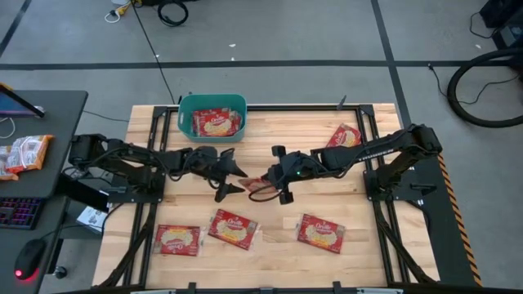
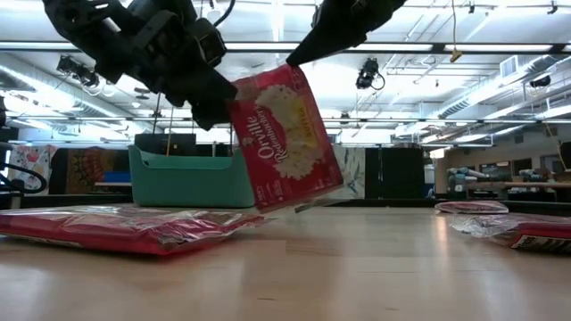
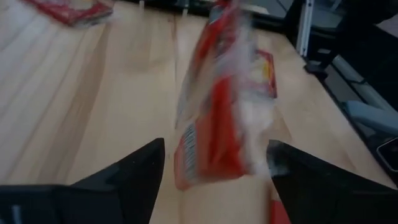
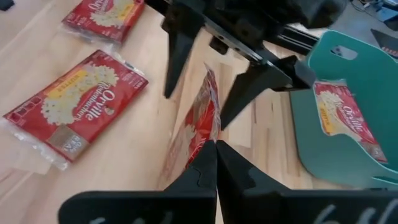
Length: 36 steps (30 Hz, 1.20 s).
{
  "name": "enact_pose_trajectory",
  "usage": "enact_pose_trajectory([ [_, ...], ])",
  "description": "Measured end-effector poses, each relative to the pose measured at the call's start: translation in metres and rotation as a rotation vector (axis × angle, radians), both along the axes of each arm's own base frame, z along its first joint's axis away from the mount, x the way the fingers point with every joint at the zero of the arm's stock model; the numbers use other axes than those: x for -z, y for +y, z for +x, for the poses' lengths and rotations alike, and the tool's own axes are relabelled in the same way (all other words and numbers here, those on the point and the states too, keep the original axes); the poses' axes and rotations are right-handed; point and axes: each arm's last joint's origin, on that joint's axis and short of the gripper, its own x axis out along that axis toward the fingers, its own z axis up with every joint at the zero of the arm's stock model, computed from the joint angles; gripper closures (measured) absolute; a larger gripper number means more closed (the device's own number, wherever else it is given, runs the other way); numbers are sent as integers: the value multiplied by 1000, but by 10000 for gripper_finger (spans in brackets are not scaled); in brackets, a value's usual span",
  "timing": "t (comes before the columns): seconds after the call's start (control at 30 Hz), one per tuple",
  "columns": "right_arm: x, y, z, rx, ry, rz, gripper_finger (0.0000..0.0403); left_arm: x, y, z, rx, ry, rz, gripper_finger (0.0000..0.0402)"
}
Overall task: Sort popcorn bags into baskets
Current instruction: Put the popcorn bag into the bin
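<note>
A red-orange popcorn bag (image 2: pixel 285 143) hangs tilted above the mid-table, held by my right gripper (image 4: pixel 216 157), which is shut on it and reaches in from the table's right (image 1: pixel 271 180). My left gripper (image 3: pixel 214 149) is open. Its two fingers stand on either side of the same bag (image 3: pixel 217 124) without touching it, coming from the table's left (image 1: pixel 234 178). The teal basket (image 1: pixel 186 110) stands at the far edge with at least one bag (image 1: pixel 216 122) lying flat inside. Several more bags lie flat on the table. My right gripper pinches the hanging bag's upper edge (image 4: pixel 210 138) between its two shut fingers, slanting down from the table's right. The bag is lifted clear of the table and hangs below the fingers, on edge and tilted, its lower end (image 2: pixel 299 201) just above the wood.
Three bags lie along the near side (image 1: pixel 178 238) (image 1: pixel 234 229) (image 1: pixel 320 233), and one sits far right (image 1: pixel 343 136). Dark arm frames run along both table sides. A side desk at left carries more packets (image 1: pixel 24 153), a keyboard and a mouse.
</note>
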Motion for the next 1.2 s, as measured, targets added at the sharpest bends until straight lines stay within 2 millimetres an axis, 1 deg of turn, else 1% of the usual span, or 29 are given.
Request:
enact_pose_trajectory([
  [0.13, -3, 0, 2, 12, -36, 10, 402, -1, -4, 1, -1, -13, 27, 142],
  [0.27, -6, 0, 4, 19, -74, 28, 402, -1, -4, 1, -23, -13, 38, 178],
  [0.67, -9, 6, 5, 3, -112, 36, 398, -1, -3, 1, -44, -18, 70, 340],
  [0.77, -9, 6, 5, 16, -114, 56, 389, -1, -3, 1, -44, -18, 70, 371],
  [0.93, -9, 6, 5, 33, -120, 85, 361, -1, -3, 1, -47, -14, 69, 373],
  [1.03, -11, 5, 3, 54, -116, 100, 340, -1, -3, 1, -47, -14, 68, 368],
  [1.1, -16, 4, -1, 77, -124, 87, 325, -1, -3, 1, -49, -13, 67, 366],
  [1.2, -29, 1, -12, 125, -148, 56, 303, -1, 1, -1, -56, 3, 70, 367],
])
